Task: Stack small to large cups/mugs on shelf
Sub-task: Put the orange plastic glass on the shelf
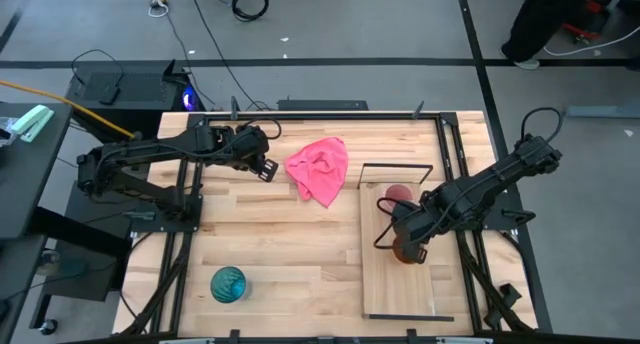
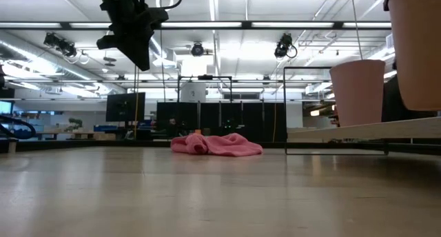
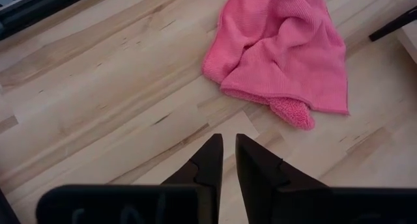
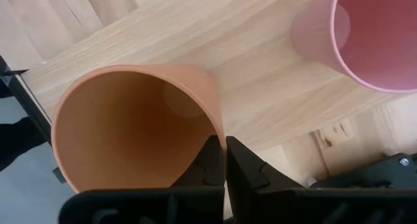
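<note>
The orange-brown cup [image 4: 137,133] is over the light wooden shelf board [image 1: 400,284], and my right gripper [image 1: 405,239] is shut on it. The pale pink cup [image 1: 399,194] stands upright on its base on the board near the black wire frame [image 1: 395,167]; it also shows in the low view [image 2: 357,92]. The teal cup [image 1: 228,284] stands on the tabletop near the front left. My left gripper [image 3: 223,152] is slightly open and empty, held above the table left of the pink cloth [image 1: 320,169]. My right gripper pinches the orange-brown cup's wall at the rim [image 4: 220,129], with one finger [image 4: 208,162] inside the cup and the other finger [image 4: 247,168] outside. The fingers come from above, pointing almost straight down. The cup is upright, mouth up; in the low view its base [image 2: 420,107] seems just above the board.
The pink cloth lies crumpled on the slatted tabletop between the two arms. The wire frame stands at the board's far end, just beyond the pink cup. Bare wood lies on the board's near half [image 1: 400,294] and around the teal cup.
</note>
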Controlling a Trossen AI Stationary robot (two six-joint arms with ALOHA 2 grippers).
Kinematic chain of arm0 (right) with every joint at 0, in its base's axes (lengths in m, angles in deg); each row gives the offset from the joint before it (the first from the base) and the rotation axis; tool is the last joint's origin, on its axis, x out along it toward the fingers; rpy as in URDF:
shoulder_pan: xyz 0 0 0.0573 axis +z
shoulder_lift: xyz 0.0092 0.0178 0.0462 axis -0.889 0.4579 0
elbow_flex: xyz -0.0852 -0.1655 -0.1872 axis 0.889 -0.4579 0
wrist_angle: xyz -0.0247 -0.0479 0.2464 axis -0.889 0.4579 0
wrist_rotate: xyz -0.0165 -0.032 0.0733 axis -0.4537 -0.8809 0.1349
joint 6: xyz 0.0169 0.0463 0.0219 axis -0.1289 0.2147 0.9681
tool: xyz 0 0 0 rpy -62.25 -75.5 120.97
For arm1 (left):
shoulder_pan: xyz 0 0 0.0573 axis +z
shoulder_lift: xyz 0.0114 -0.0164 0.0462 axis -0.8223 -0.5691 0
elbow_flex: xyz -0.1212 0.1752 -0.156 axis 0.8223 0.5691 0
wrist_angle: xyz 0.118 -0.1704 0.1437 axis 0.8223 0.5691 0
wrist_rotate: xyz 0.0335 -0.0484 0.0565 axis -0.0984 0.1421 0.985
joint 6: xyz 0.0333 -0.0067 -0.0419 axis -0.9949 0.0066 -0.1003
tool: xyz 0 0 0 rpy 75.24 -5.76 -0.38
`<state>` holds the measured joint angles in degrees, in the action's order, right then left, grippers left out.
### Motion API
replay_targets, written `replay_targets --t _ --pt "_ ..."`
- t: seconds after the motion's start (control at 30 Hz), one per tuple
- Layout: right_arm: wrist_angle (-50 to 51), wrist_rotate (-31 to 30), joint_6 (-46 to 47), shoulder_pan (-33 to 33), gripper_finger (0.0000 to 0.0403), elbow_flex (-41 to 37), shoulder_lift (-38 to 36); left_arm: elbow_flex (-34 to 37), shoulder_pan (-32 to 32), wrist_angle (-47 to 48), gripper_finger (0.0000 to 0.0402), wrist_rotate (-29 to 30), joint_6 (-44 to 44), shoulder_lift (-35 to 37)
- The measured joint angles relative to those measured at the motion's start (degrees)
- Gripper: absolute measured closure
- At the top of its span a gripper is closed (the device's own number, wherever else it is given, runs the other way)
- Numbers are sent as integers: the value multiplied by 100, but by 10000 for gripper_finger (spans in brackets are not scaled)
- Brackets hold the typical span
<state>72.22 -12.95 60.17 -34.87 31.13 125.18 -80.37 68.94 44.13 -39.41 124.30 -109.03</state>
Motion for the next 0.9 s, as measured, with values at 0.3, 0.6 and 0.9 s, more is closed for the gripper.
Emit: replay_targets --t 0.3,0.6,0.9 --pt "-123 72 56 0 400 -398 -4 0 2 1 345 -101 -12 0" --pt "-398 111 -42 0 391 -407 0 0 2 0 345 -109 -22 0" --pt "-468 32 -42 0 370 -409 0 0 2 -7 342 -109 -16 0"
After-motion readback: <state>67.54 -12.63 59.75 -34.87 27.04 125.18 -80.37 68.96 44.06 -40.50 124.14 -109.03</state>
